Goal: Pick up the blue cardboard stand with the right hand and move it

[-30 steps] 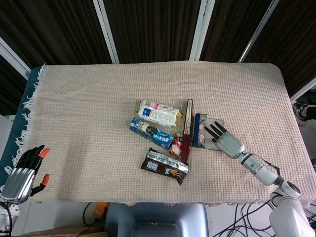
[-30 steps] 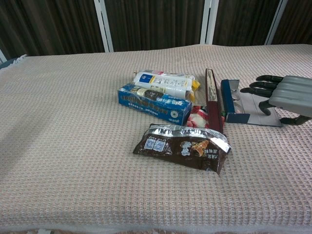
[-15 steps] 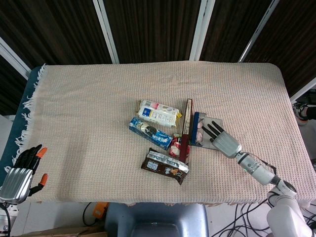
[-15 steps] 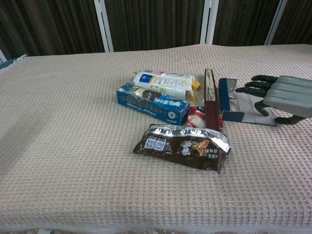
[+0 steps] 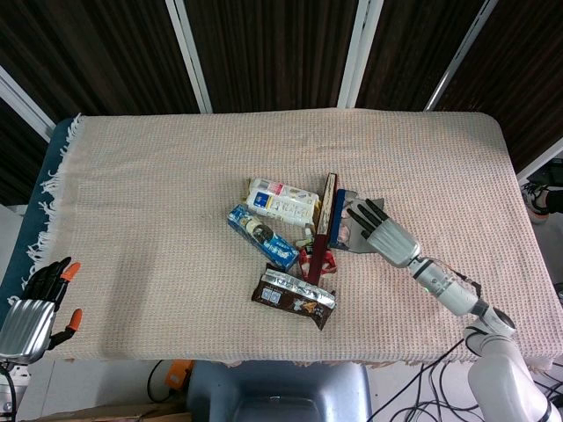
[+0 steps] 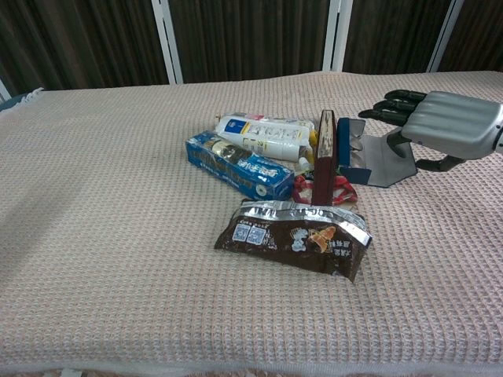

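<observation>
Reaching over the blue cardboard stand, our right hand seems spread above its grey flap, perhaps touching. We risk shoving the stand into the upright maroon box beside it, toppling that onto the snacks.

Bright even overhead light; soft shadows; foil glare; both views sharp.
</observation>
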